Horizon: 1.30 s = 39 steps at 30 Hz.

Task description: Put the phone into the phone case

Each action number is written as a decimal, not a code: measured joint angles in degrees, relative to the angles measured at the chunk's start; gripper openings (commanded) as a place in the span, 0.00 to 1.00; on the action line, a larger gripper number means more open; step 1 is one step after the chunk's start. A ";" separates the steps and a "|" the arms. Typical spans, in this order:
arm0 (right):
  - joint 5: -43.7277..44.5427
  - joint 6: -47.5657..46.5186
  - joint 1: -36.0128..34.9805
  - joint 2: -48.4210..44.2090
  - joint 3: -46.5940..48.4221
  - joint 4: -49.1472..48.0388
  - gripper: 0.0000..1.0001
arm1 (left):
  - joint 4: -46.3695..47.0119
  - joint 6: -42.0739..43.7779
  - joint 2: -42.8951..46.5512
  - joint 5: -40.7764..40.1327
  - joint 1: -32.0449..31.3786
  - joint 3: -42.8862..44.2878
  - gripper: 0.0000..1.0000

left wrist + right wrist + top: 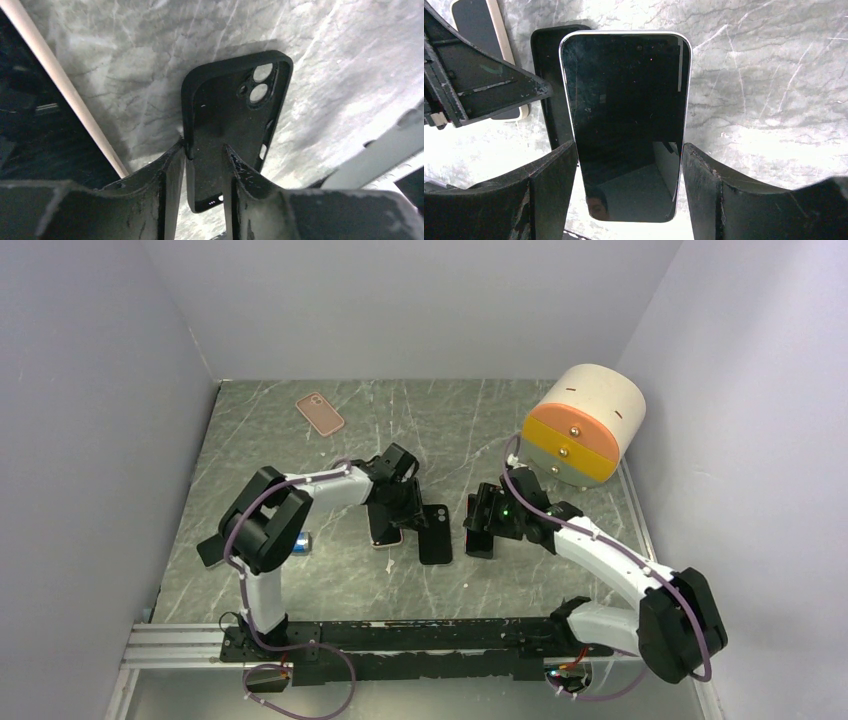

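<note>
Over veined marble (pixel 774 75), right jaws tight on glossy phone (pixel 624 125); left jaws apart astride matte case (pixel 225 115).

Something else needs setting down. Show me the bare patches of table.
Bare: back strip between pink case and round box; near strip before the rail. Crowded: centre, around left tool, right tool, black case and phone.
</note>
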<state>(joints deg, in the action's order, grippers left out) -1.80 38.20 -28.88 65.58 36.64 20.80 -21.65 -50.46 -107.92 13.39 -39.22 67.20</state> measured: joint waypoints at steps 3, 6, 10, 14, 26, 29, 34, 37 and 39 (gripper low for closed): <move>-0.11 0.72 -0.70 0.92 0.09 -0.42 0.36 | 3.65 -1.05 1.25 4.00 1.53 -2.89 0.45; -0.04 1.46 -2.03 2.34 0.68 -0.55 0.35 | 7.43 -1.79 4.09 8.48 5.53 -6.95 0.47; -0.04 2.82 -4.42 4.22 1.68 -1.53 0.34 | 9.57 -1.77 6.88 13.00 12.20 -8.66 0.52; 0.04 4.66 -6.91 6.49 2.99 -2.86 0.34 | 9.18 0.31 9.22 15.50 17.49 -8.48 0.57; 3.76 7.56 -13.55 15.74 7.98 -8.07 0.33 | -8.04 14.16 17.42 18.80 27.74 0.87 0.94; 4.81 7.98 -14.14 17.53 8.52 -8.87 0.33 | -12.24 18.80 21.24 14.88 27.74 1.62 0.94; 6.60 8.15 -14.47 19.15 8.74 -10.12 0.32 | -16.83 23.45 24.02 8.09 27.74 1.05 0.94; 7.50 8.15 -14.67 19.21 8.72 -11.56 0.32 | -17.86 24.44 24.20 6.14 27.80 0.26 0.94; 7.96 8.15 -14.86 19.21 8.72 -12.59 0.32 | -18.12 24.76 24.33 5.68 27.80 -0.02 0.94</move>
<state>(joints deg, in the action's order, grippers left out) 6.15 46.35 -43.75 84.79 45.36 8.21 -39.77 -25.69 -83.59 19.07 -11.42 67.18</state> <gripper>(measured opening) 0.736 0.938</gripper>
